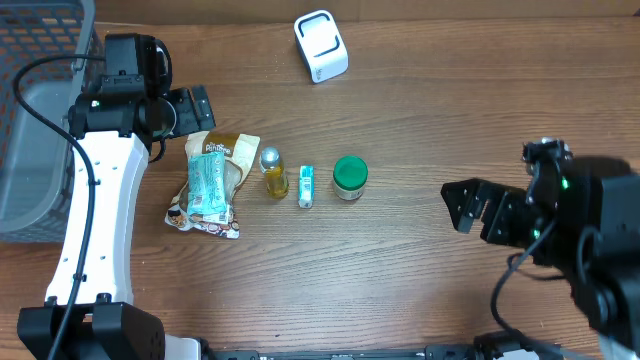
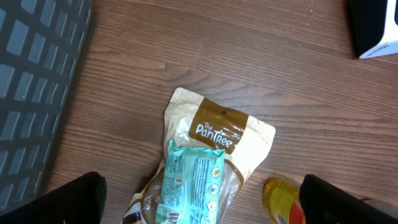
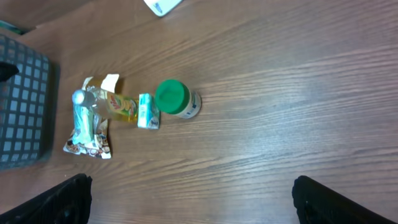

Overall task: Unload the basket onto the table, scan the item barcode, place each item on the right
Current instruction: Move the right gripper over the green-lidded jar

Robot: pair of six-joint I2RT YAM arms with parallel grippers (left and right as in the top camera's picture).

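Several items lie in a row on the wooden table: a brown snack bag [image 1: 228, 150] with a teal packet [image 1: 209, 183] on top of it, a yellow bottle [image 1: 274, 176], a small teal box [image 1: 306, 186] and a green-lidded jar [image 1: 350, 177]. The white scanner [image 1: 321, 45] stands at the far edge. My left gripper [image 1: 190, 110] hangs open high above the bag's far end. In the left wrist view the teal packet [image 2: 193, 180] and the bag [image 2: 214, 127] lie between its fingers. My right gripper [image 1: 472, 207] is open, right of the jar, over bare table [image 3: 196, 199].
A grey mesh basket [image 1: 30, 120] stands at the left edge, beside the left arm. In the right wrist view the jar [image 3: 174, 98], the box [image 3: 147, 112] and the bottle [image 3: 121, 106] lie far ahead of the fingers.
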